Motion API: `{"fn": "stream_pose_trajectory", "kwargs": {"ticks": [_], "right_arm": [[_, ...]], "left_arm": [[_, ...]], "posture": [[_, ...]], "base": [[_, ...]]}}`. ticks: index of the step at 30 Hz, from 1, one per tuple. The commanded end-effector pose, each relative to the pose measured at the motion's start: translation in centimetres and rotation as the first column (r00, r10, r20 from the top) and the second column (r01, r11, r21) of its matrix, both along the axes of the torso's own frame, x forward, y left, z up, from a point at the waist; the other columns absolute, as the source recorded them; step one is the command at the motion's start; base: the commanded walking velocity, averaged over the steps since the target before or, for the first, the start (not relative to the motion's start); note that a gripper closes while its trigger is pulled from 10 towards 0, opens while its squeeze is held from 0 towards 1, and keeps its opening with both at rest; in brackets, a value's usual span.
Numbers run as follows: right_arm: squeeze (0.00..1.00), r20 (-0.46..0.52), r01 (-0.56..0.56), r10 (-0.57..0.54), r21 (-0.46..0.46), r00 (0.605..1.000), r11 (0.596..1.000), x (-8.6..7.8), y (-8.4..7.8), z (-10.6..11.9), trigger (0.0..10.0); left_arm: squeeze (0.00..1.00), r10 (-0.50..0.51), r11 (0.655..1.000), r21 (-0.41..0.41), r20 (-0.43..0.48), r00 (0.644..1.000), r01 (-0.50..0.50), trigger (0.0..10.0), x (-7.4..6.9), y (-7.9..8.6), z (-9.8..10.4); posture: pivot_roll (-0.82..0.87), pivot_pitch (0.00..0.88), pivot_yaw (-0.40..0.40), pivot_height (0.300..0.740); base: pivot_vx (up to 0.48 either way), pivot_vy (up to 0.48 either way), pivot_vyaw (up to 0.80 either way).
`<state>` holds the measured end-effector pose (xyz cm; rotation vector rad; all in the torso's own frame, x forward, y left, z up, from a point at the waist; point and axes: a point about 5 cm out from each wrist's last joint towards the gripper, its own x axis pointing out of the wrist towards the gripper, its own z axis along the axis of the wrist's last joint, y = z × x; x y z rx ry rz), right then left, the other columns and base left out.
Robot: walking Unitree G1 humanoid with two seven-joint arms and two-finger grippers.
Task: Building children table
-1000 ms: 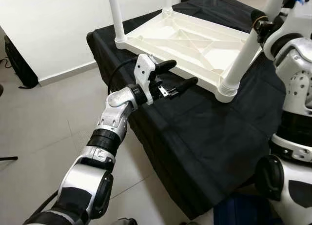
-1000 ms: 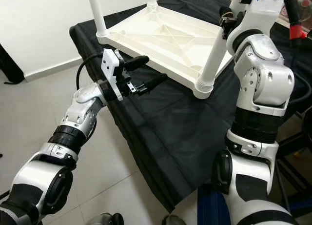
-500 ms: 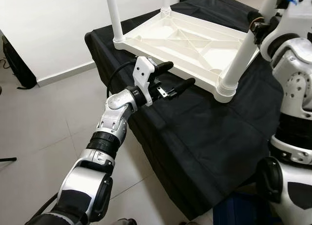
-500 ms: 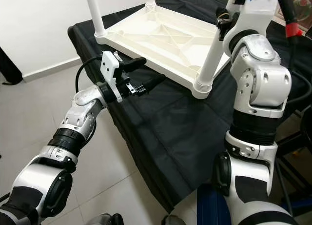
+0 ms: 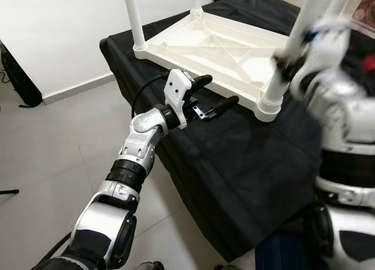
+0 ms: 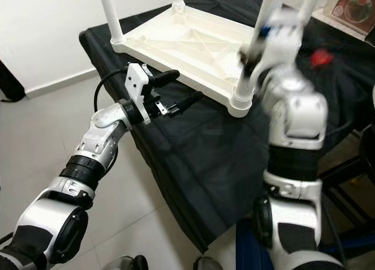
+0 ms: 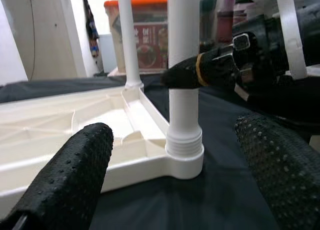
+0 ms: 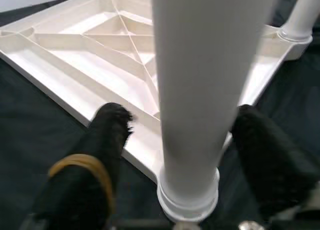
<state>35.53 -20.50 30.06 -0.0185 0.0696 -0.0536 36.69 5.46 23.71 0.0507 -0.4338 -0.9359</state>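
Black-draped tabletop [image 5: 246, 159] carrying the white table [image 5: 217, 47] upside down, ribbed underside up so legs can go into corner sockets. Near leg [image 7: 183, 80] standing in its socket straight ahead of the left jaws [image 5: 212, 94], which hang spread and empty just beside the table edge. Right jaws [image 8: 185, 135] spread to either side of that leg, seemingly not clamped, moving down along it.

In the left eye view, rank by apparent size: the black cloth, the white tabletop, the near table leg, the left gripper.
1. black cloth
2. white tabletop
3 and 4. near table leg and left gripper: look alike; the leg is blurred and partly behind the right arm, so I won't rank them.
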Motion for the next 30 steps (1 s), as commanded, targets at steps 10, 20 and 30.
{"fn": "stream_pose_trajectory", "kwargs": {"ticks": [10,20,30], "right_arm": [[1.00,0.063,-0.041,0.041,0.000,0.997,0.999,-0.3,0.7,1.3,10.0],[1.00,0.064,-0.072,0.072,-0.008,0.995,0.997,-0.8,0.5,1.1,10.0],[0.00,-0.054,0.018,-0.019,-0.029,0.998,0.999,-1.8,-1.6,-2.2,10.0]], "left_arm": [[0.92,-0.006,1.000,0.013,-0.005,1.000,0.006,10.0,-0.2,-0.2,-0.4],[0.93,-0.014,1.000,0.016,0.000,1.000,0.014,10.0,-0.3,-0.2,-0.2],[0.92,-0.029,0.999,0.018,0.004,1.000,0.029,10.0,-0.6,-0.2,-0.3]], "posture": [[-0.12,0.163,0.004,0.740],[-0.12,0.164,0.008,0.740],[-0.12,0.167,0.014,0.740]], "base": [[0.000,0.000,0.00],[0.000,0.000,0.00],[0.000,0.000,0.00]]}}
